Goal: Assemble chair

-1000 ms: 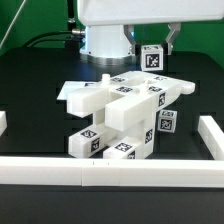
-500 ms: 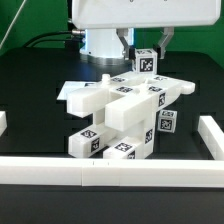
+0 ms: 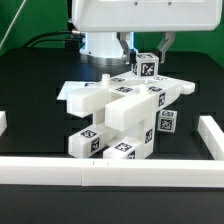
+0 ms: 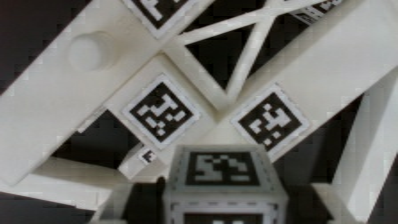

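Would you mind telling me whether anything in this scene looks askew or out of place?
Nothing looks damaged. The tagged block in the gripper hangs slightly tilted over the partly built chair, which appears to lie tipped on the black table rather than upright.

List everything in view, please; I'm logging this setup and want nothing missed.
chair: one, white with black-and-white tags, part-built, mid-table
blocks: two, white, tagged, one above the chair's far edge, one at its right side
rails: three stretches seen, white, near edge and both sides of the table
table: one, black, under everything
cables: count unclear, black, behind the table on the exterior view's left
arm: one, white, behind the chair
gripper: one, dark fingers, shut on one block
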`<state>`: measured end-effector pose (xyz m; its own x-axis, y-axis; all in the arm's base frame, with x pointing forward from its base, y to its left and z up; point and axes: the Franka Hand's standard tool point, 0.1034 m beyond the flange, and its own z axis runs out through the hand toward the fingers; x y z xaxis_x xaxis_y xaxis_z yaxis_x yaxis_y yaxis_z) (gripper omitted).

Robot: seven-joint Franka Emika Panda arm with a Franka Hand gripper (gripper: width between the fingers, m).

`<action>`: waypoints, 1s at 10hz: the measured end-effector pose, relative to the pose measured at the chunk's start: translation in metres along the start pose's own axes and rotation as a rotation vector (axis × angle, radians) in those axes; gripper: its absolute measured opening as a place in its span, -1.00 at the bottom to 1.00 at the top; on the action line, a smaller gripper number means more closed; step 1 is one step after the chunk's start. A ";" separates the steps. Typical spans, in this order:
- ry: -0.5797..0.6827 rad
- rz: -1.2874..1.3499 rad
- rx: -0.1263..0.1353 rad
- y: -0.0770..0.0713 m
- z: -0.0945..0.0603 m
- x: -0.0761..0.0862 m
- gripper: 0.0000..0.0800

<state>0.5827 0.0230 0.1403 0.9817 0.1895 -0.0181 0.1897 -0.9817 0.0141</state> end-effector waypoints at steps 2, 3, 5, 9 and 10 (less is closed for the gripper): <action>0.005 -0.005 -0.007 -0.001 0.006 0.003 -0.29; 0.008 -0.008 -0.010 -0.001 0.007 0.005 -0.29; 0.013 -0.010 -0.013 -0.001 0.008 0.006 -0.29; 0.015 -0.008 -0.017 0.001 0.012 0.005 -0.29; 0.018 -0.008 -0.019 0.002 0.013 0.006 -0.29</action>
<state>0.5884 0.0223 0.1268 0.9803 0.1973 -0.0005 0.1972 -0.9798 0.0331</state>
